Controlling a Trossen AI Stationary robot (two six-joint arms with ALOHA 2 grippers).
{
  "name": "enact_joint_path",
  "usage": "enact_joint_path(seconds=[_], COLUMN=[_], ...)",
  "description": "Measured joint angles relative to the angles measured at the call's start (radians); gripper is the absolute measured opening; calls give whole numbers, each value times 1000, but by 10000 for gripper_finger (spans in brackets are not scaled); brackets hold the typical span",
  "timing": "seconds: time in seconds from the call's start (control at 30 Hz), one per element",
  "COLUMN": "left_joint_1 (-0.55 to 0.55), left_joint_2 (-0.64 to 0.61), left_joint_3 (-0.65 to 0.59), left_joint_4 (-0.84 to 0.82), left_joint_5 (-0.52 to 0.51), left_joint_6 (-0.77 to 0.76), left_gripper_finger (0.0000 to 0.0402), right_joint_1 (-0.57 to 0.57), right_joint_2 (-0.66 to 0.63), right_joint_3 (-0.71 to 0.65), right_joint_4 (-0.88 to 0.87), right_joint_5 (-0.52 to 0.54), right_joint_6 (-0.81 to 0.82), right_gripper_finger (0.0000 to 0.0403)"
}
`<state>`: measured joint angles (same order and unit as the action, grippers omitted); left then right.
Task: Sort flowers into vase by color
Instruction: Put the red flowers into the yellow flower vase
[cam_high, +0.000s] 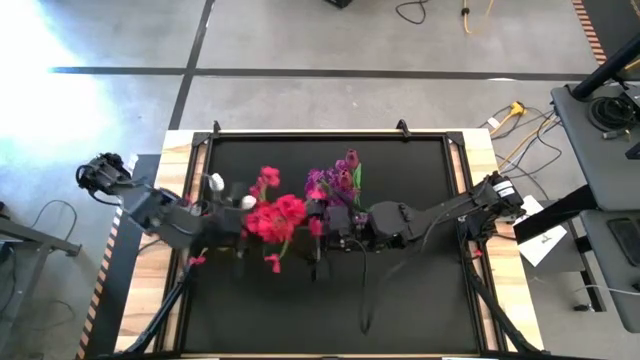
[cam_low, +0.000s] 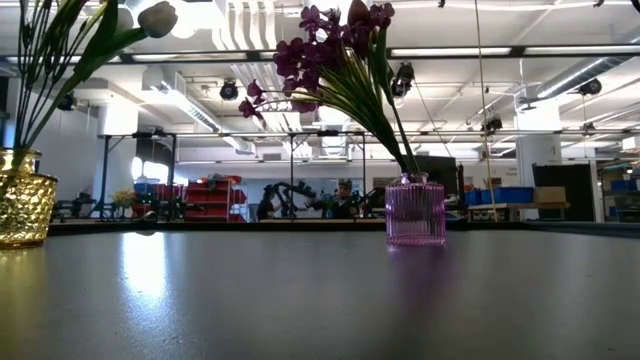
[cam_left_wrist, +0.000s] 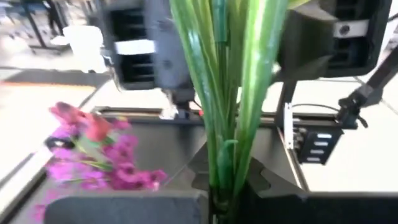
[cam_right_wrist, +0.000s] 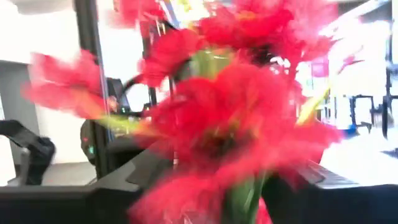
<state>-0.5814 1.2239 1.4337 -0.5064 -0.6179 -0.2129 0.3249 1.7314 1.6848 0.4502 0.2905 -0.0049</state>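
Left end effector (cam_high: 232, 226) clamped on green stems (cam_left_wrist: 233, 112), red blossoms (cam_high: 275, 218) pointing right toward right end effector (cam_high: 322, 235), grip unclear.

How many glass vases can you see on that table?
2 in the low view: a ribbed pink glass vase holding purple blossoms right of centre, and a gold textured glass vase at the left edge. More may be hidden.

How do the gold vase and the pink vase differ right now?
The gold vase is rounded and bumpy, at the table's edge, holding white buds. The pink vase is ribbed and straight-sided, nearer the middle, holding purple blossoms. Both stand upright with green stems.
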Motion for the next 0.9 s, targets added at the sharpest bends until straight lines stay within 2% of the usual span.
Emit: enact_joint_path(seconds=[0.13,0.27,0.5,0.57,0.73,0.9], left_joint_1=[-49,-123,-266,-289,-294,-294], left_joint_2=[-58,-132,-274,-313,-420,-535], left_joint_3=[65,130,259,267,170,-59], left_joint_4=[-81,-192,-294,-371,-494,-407], left_joint_5=[-52,-53,-24,-26,-78,-103], left_joint_6=[33,66,170,175,102,89], left_gripper_finger=[3,2,1,1,0,0], right_joint_1=[31,62,88,88,88,88], right_joint_2=[-27,-60,-75,-75,-74,-74], right_joint_3=[0,0,0,0,0,0], right_joint_4=[22,11,-16,-30,-75,-86], right_joint_5=[0,0,37,63,79,104], right_joint_6=[-64,-106,-119,-119,-80,-73], right_gripper_finger=[234,257,260,256,248,242])
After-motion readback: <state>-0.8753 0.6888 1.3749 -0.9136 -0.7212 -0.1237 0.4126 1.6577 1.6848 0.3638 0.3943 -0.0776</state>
